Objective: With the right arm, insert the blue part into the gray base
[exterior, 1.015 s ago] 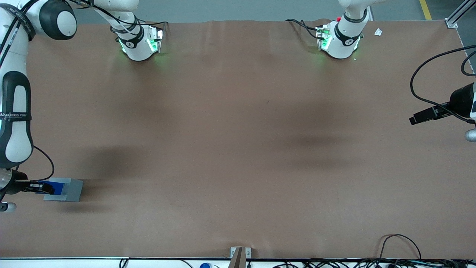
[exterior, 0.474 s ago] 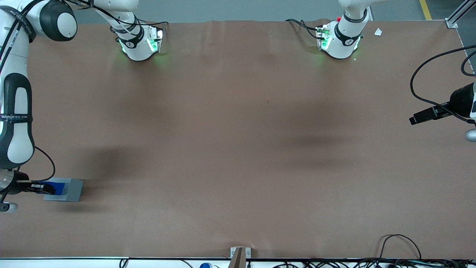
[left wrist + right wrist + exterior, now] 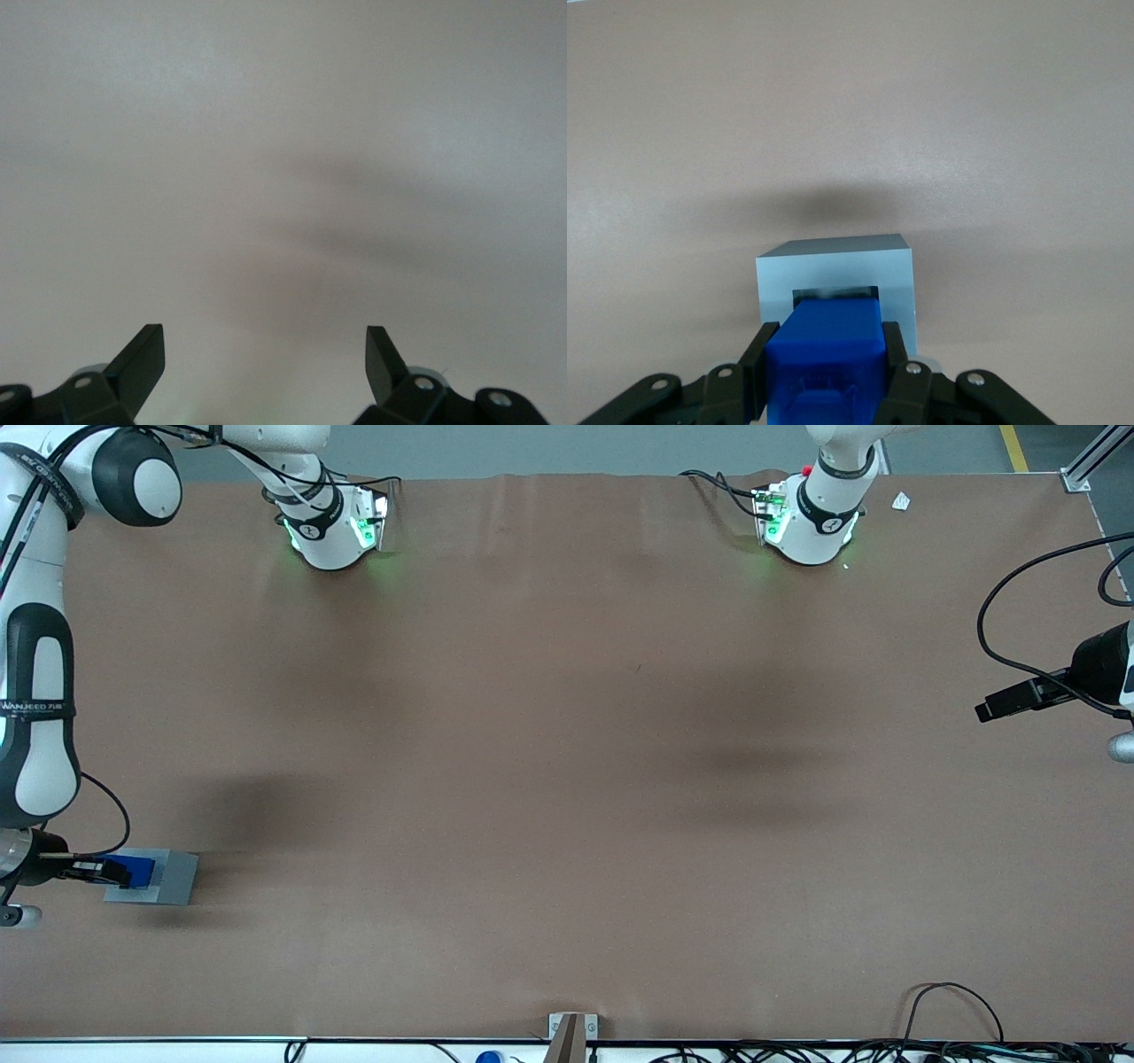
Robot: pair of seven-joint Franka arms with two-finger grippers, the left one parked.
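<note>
The brown tabletop (image 3: 567, 762) is carrying the gray base (image 3: 173, 877), a light gray square box with a square recess in its top, sitting toward the working arm's end. The right arm (image 3: 35, 691) is reaching down there, and its claw (image 3: 824, 372) is grasping the blue part (image 3: 826, 354) between both fingers. The bright blue block has its lower end in the recess, partly covering it.

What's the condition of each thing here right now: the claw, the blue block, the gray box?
gripper: shut on the blue part, right above the gray base.
blue part: held, lower end in the recess, seating unclear.
gray base: upright on the brown table, recess facing up.
</note>
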